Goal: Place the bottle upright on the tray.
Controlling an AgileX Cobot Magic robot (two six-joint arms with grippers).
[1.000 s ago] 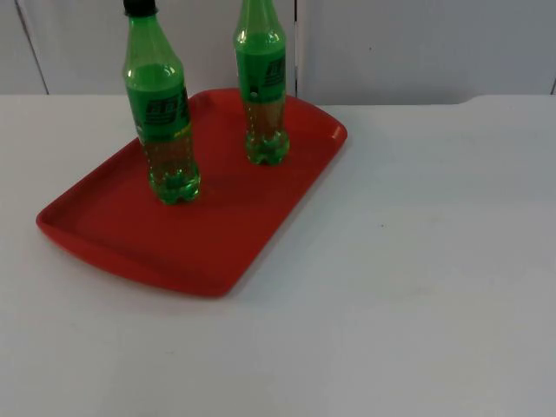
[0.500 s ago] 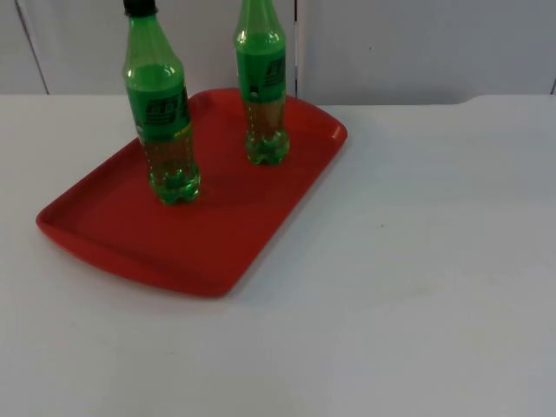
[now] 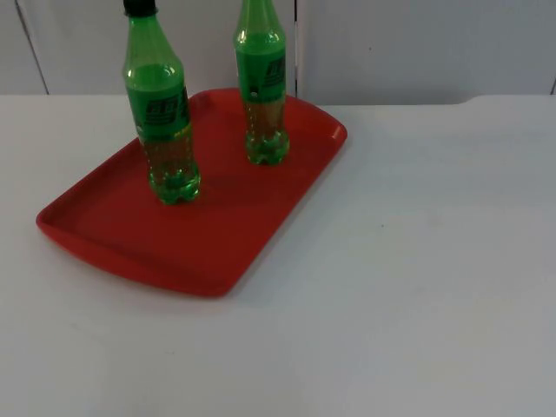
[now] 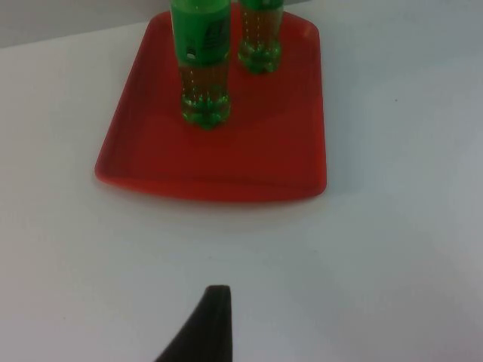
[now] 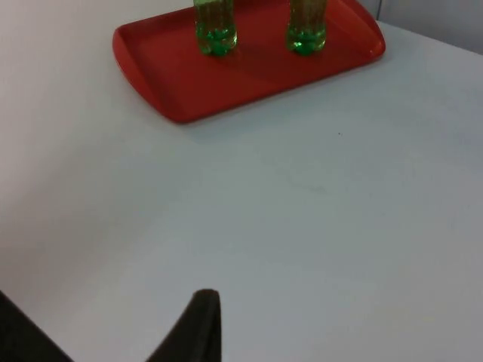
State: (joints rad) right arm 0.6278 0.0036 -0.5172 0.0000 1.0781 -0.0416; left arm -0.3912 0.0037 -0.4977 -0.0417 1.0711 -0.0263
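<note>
Left hand (image 4: 215, 320) back | bottles (image 3: 165, 130) upright on tray (image 3: 104, 234)

Running off the top view's upper edge: right green bottle (image 3: 262, 87), cap unseen. Showing just one black fingertip (image 4: 205, 324) on the left end effector, finger spacing unreadable. Label print too small.

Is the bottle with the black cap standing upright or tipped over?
Upright: the black-capped bottle stands on its base on the red tray.
</note>
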